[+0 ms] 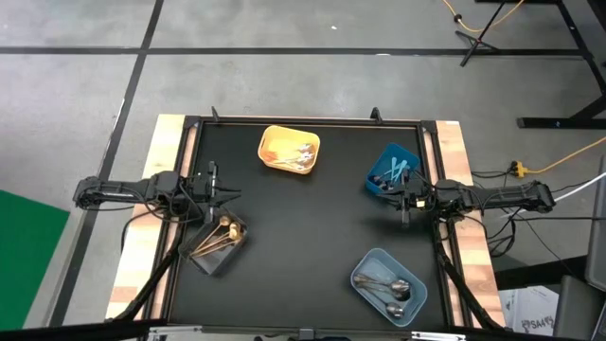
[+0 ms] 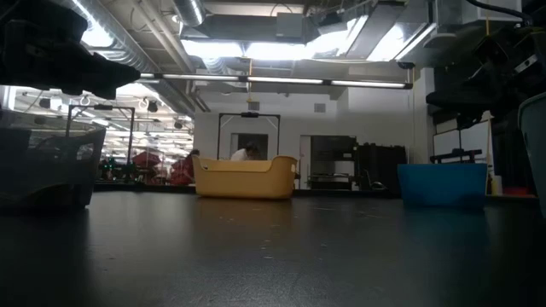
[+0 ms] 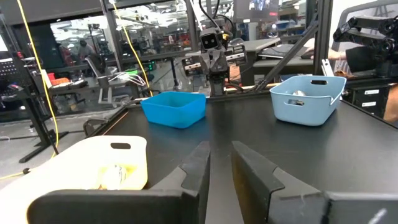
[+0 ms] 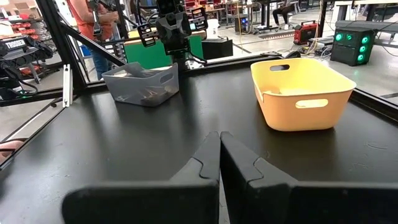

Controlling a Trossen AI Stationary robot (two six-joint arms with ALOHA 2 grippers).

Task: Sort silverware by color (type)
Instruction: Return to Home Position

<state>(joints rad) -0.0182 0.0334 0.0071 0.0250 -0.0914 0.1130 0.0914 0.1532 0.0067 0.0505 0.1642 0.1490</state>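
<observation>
The grey floor (image 1: 284,57) had dark lines and a green patch (image 1: 24,256); ceiling lights (image 2: 256,49) shone brightly.

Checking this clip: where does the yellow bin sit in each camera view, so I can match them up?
High view: yellow bin at the table's top centre.
Low view: picture's centre, far across the table.
Left wrist view: picture's lower left, close up.
Right wrist view: picture's right half.
Shared landmark: the blue bin shows in the high, low and left wrist views, not in the right wrist view.
</observation>
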